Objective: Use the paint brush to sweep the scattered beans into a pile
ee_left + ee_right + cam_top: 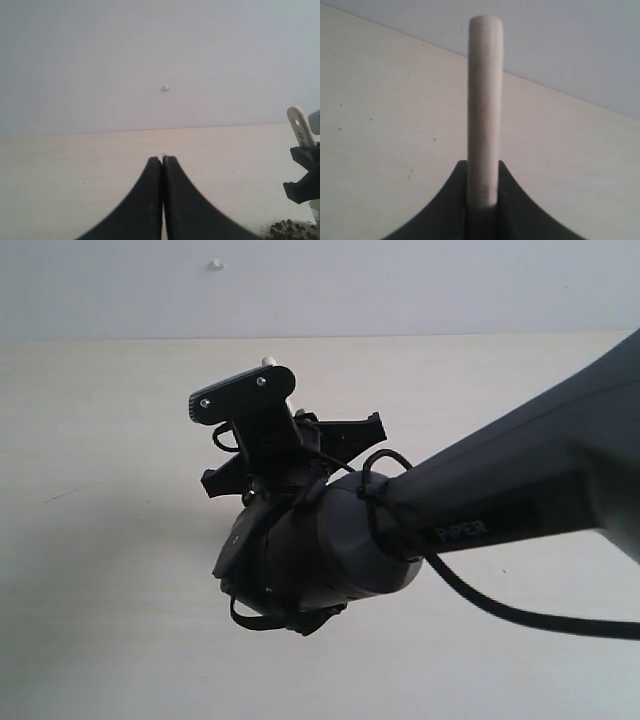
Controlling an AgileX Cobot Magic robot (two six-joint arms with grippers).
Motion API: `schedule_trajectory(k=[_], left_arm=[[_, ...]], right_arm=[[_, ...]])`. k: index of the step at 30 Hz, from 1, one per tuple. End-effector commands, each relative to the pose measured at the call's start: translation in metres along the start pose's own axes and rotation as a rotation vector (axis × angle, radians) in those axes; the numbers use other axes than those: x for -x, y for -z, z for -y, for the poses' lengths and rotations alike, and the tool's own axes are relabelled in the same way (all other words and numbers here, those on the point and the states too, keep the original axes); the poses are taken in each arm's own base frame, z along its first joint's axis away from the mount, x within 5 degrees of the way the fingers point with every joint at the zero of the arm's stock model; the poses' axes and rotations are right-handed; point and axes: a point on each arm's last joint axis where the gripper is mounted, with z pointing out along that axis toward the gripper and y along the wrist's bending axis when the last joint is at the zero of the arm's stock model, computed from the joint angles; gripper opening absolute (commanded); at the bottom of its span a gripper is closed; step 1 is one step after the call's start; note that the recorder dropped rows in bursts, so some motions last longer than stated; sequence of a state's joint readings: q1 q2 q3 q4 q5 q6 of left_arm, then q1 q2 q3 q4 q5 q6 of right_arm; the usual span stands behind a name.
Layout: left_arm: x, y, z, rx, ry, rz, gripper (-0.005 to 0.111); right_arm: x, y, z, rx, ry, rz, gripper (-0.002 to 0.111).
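Note:
My right gripper [483, 167] is shut on the paint brush, whose pale cream handle [485, 110] stands up between the black jaws. In the exterior view the right gripper [280, 445] hangs over the middle of the table, and only the handle's tip [268, 361] shows above it. The ferrule and bristles are mostly hidden. The beans [292, 230] show only in the left wrist view, a small reddish-brown patch below the brush handle [299, 125] with its hang hole. My left gripper [163, 159] is shut and empty, to the left of the brush.
The pale wooden table [100, 540] runs back to a grey-white wall with a small mark [216, 264]. The right arm [520, 470] and its black cable [520, 615] cross the right half of the exterior view and hide the table beneath.

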State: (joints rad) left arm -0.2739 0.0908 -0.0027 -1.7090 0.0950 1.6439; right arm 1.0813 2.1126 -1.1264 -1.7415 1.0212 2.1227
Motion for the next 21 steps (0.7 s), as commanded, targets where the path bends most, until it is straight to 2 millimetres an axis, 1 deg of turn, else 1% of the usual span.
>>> schedule_trajectory(k=[1, 5, 7, 13, 18, 21], left_arm=[[-0.001, 0.000, 0.001, -0.008, 0.006, 0.001, 0.000], [-0.001, 0.000, 0.001, -0.008, 0.003, 0.001, 0.000], [-0.001, 0.000, 0.001, -0.008, 0.003, 0.001, 0.000], [-0.001, 0.000, 0.001, -0.008, 0.003, 0.001, 0.000], [-0.001, 0.000, 0.001, -0.008, 0.003, 0.001, 0.000], [-0.001, 0.000, 0.001, -0.008, 0.003, 0.001, 0.000]], right_arm=[[0.009, -0.002, -0.009, 0.043, -0.036, 0.001, 0.000], [0.022, -0.002, -0.015, 0.062, -0.076, 0.021, 0.000], [0.027, -0.002, -0.015, 0.048, -0.089, 0.038, 0.000], [0.041, 0.001, 0.000, -0.083, -0.071, 0.118, 0.000], [0.051, 0.008, 0.012, -0.139, -0.008, 0.084, 0.000], [0.050, 0.015, 0.013, -0.191, 0.059, 0.072, 0.000]])
